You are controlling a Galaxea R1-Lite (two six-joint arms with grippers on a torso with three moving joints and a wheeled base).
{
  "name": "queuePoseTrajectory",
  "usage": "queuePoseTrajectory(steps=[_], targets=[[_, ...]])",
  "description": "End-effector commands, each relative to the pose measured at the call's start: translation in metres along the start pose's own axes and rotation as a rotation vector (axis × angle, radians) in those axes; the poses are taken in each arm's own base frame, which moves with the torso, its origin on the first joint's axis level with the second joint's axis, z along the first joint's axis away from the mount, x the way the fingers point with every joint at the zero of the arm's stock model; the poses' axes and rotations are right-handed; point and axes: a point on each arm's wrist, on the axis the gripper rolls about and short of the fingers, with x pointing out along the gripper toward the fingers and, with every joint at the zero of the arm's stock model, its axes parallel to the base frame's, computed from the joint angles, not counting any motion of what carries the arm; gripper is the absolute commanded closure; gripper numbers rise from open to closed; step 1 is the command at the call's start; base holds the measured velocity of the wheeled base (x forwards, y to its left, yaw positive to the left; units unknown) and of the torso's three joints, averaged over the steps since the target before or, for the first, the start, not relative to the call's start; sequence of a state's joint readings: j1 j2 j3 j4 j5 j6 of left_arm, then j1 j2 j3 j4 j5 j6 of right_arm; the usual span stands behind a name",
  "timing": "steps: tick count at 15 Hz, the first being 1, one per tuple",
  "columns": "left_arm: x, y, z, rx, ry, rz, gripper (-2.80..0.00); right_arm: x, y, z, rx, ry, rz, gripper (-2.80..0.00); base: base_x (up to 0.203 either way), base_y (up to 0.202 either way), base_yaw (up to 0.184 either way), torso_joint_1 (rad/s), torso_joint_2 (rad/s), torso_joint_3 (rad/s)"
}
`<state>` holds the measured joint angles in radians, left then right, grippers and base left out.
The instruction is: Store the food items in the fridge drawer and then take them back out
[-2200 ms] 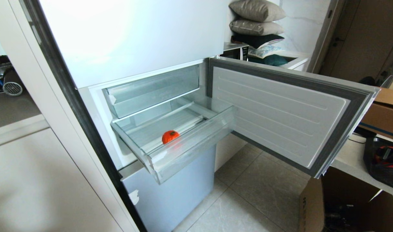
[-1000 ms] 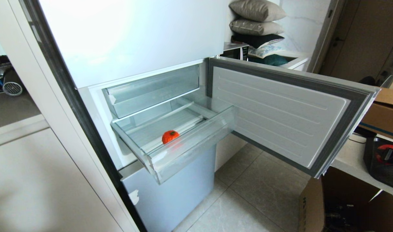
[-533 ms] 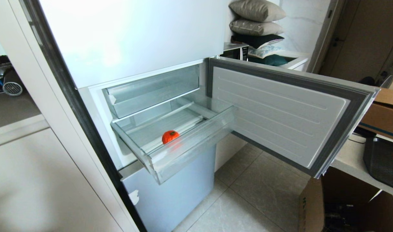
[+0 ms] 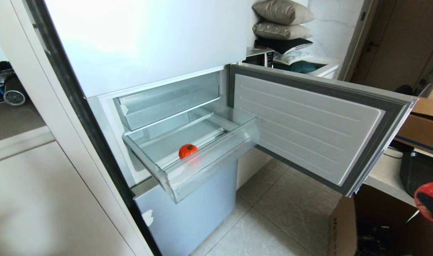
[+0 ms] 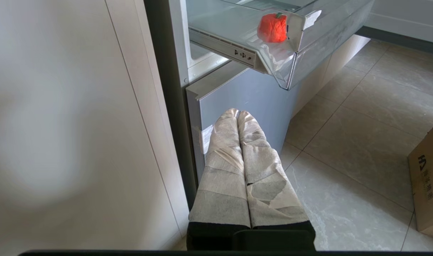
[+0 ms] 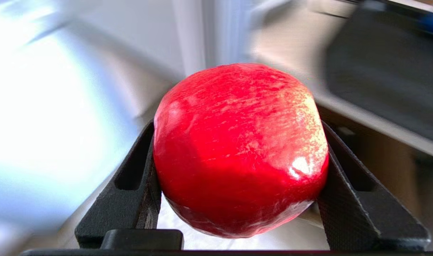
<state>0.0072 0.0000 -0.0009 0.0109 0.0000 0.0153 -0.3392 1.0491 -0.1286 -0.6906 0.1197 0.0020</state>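
The fridge drawer stands pulled out, a clear bin. Near its front wall lies the orange-red fruit with a green stem, which the left wrist view shows too as the fruit behind the drawer's corner. My right gripper is shut on the smooth deep-red fruit, one black finger on each side. In the head view that red fruit shows at the far right edge, well away from the drawer. My left gripper is shut and empty, parked low in front of the lowest fridge panel.
The fridge door hangs open to the right of the drawer. A shallower clear tray sits above it, the lowest glossy panel below. A white counter with a dark basket and a cardboard box stand at the right, on tiled floor.
The red fruit in my right gripper has left the dark basket and now shows larger and lower at the head view's right edge. Drawer and orange-red fruit have not moved.
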Motion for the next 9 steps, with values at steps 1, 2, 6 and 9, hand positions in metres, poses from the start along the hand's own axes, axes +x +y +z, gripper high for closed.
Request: queuePoseTrajectory(steps=[1,2,6,9], targets=[[0.0,0.0,0.0,0.0,0.002,0.0,0.0,-0.055,0.016,-0.014,-0.043,-0.146,0.143,0.0,0.0,0.0,0.0,0.0,0.0,0.0],[0.0,0.0,0.0,0.0,0.002,0.0,0.0,-0.071,0.016,-0.026,-0.051,-0.154,0.171,0.0,0.0,0.0,0.0,0.0,0.0,0.0],[0.0,0.0,0.0,0.0,0.001,0.0,0.0,-0.119,0.007,-0.074,-0.069,-0.205,0.226,0.0,0.0,0.0,0.0,0.0,0.0,0.0],[0.0,0.0,0.0,0.0,0.002,0.0,0.0,-0.126,0.003,-0.095,-0.089,-0.161,0.203,0.0,0.0,0.0,0.0,0.0,0.0,0.0]])
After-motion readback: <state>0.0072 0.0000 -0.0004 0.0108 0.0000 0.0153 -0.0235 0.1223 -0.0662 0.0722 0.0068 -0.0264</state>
